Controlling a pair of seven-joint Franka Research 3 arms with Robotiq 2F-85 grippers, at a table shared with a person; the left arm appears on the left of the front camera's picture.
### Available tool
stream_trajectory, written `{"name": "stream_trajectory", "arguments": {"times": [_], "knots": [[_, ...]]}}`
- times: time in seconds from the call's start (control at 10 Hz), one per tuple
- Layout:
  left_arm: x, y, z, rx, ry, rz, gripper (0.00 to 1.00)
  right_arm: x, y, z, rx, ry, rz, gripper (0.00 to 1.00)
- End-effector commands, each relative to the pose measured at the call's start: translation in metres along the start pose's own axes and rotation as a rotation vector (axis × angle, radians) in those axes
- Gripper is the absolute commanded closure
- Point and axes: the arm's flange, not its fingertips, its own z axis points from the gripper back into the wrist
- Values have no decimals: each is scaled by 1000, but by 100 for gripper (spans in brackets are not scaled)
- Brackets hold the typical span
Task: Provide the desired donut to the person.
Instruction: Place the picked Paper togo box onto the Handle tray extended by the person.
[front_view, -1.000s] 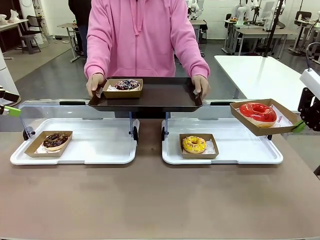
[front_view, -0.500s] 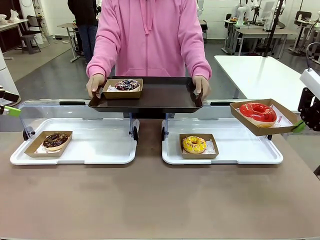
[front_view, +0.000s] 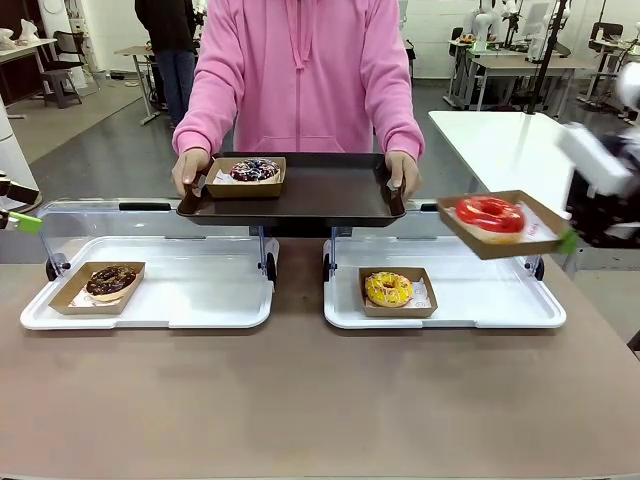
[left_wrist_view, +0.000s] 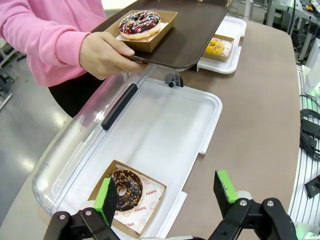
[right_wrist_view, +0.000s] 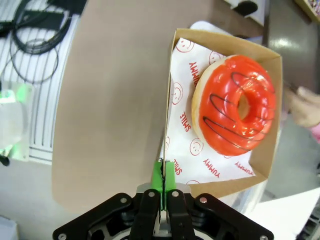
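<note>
Table (front_view: 300, 400) with a brown top spans the near side of the scene, and two white display trays sit on it side by side, each with a clear lid swung open toward the far side. Behind them stands the person (front_view: 300, 70) in a pink zip hoodie, both hands gripping a dark serving tray (front_view: 320, 190) held level above the raised lids. On the left part of that tray sits a cardboard box with a chocolate sprinkled donut (front_view: 254, 170).

The left white tray (front_view: 190, 290) holds a box with a dark chocolate donut (front_view: 110, 281) at its left end; the right white tray (front_view: 470, 300) holds a box with a yellow-glazed donut (front_view: 388, 289) in its left part.

The right gripper (right_wrist_view: 163, 185) has its green pads pinched tight on the side wall of an open cardboard box (front_view: 505, 225), which hangs in the air, slightly tilted, above the right tray's far right corner and just beside the serving tray's right end. Inside, on printed paper, lies the red-glazed donut (front_view: 490, 215) with dark stripes.

The left gripper (left_wrist_view: 167, 192) hovers above the left tray with its jaws spread wide and nothing between them, the chocolate donut's box below its left finger.
</note>
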Motion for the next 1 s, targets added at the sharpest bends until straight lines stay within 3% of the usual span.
{"name": "stream_trajectory", "arguments": {"times": [0.0, 0.2, 0.5, 0.9], "knots": [[0, 0, 0, 4, -6, 6, 0, 46, -67, -4, 15, 9, -123, 98], [0, 0, 0, 4, -6, 6, 0, 93, -113, -18, -59, 76, -200, 98], [0, 0, 0, 4, -6, 6, 0, 122, -184, -81, -79, 53, -299, 98], [0, 0, 0, 4, -6, 6, 0, 143, -214, -134, -121, 133, -268, 98]]}}
